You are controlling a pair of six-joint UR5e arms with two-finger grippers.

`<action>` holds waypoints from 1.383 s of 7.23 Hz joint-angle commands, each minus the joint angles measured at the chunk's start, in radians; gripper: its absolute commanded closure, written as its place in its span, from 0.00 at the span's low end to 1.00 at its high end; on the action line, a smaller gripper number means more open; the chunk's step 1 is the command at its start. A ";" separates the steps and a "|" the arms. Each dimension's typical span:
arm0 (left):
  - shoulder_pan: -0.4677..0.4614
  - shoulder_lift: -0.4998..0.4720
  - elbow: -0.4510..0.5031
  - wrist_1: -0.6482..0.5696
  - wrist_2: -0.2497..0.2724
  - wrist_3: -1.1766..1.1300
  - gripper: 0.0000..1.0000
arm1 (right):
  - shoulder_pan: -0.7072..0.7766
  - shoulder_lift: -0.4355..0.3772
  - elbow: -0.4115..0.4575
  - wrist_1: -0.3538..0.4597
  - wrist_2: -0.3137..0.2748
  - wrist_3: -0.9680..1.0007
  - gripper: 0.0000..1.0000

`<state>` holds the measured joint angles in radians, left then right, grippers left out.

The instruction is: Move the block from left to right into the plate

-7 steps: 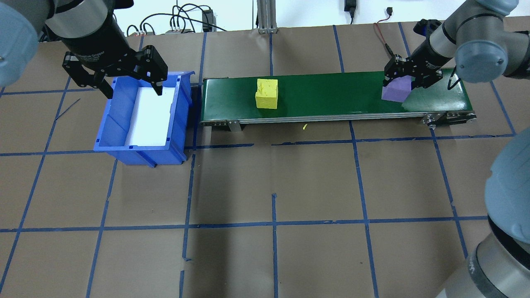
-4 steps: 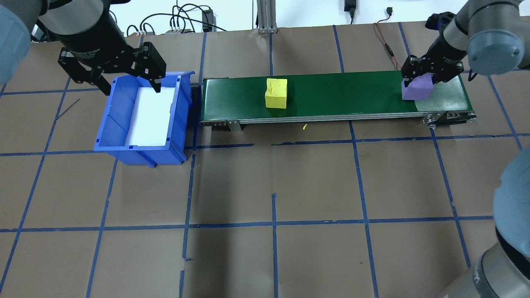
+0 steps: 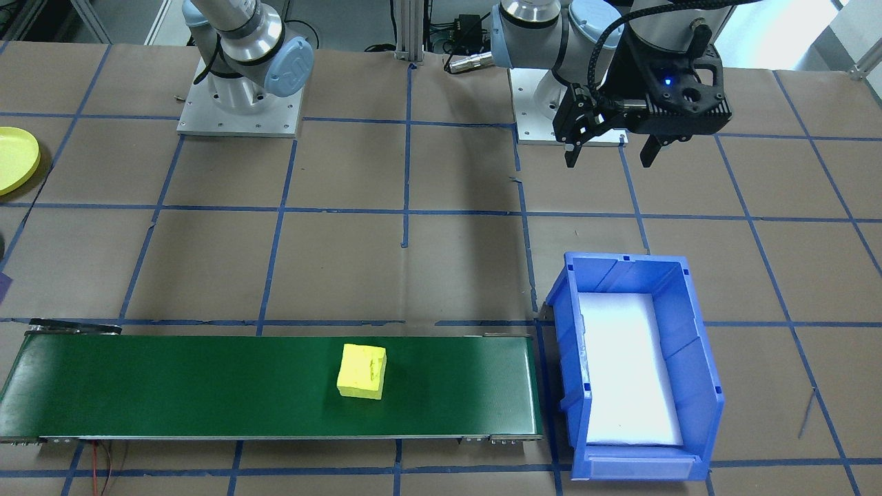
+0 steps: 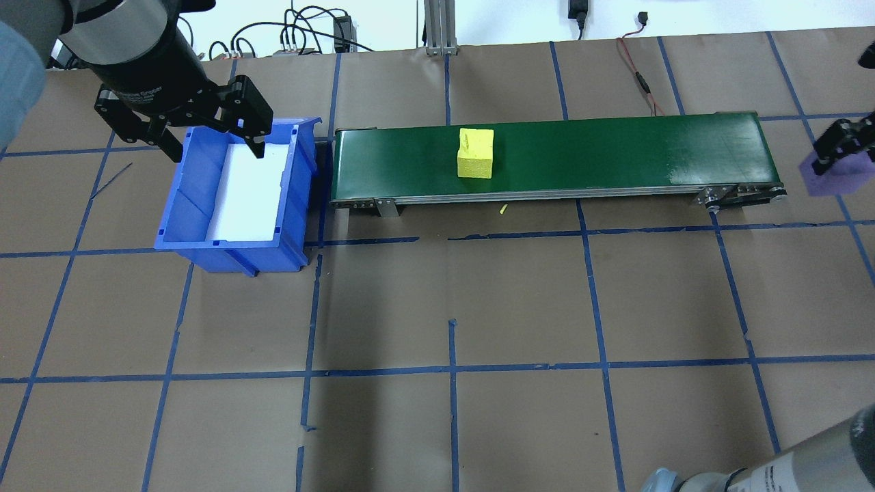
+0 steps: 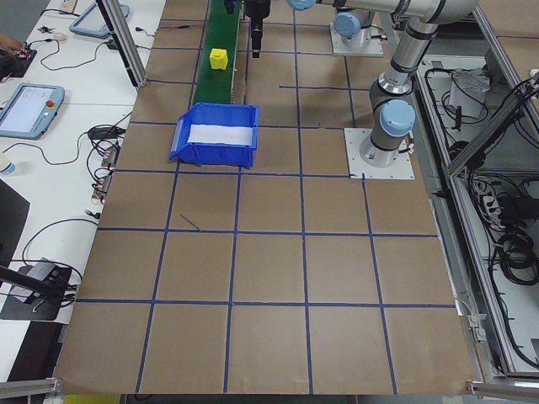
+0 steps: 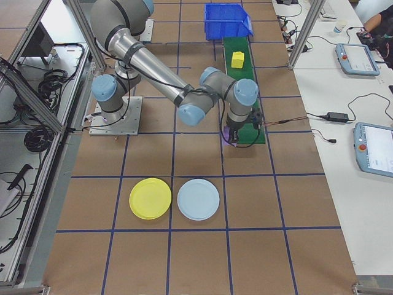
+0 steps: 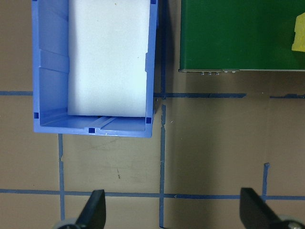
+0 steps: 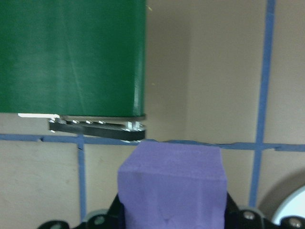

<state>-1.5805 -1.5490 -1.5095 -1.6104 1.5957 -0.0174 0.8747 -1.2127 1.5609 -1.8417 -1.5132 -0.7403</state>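
One blue bin [image 4: 236, 198], white-lined inside

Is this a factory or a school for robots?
Probably a robot test lab. A little green conveyor belt sits on a table marked with blue tape squares, and benches alongside hold cables and control tablets.

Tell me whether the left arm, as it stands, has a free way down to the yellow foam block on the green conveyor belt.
Probably yes. The left gripper hangs open above the blue plastic bin, and nothing covers the yellow foam block on the green conveyor belt. Whether the arm stretches that far is uncertain.
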 commanded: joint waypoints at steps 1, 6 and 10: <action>0.002 0.003 -0.003 0.000 0.000 0.013 0.00 | -0.220 0.019 0.004 0.004 -0.021 -0.303 0.63; 0.001 0.007 -0.006 0.001 -0.002 0.001 0.00 | -0.367 0.177 0.016 -0.092 -0.005 -0.475 0.00; -0.001 0.007 -0.012 0.001 -0.002 -0.001 0.00 | -0.249 0.083 0.004 -0.090 -0.005 -0.358 0.00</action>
<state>-1.5804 -1.5417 -1.5208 -1.6091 1.5938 -0.0183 0.5599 -1.0825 1.5689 -1.9326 -1.5193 -1.1265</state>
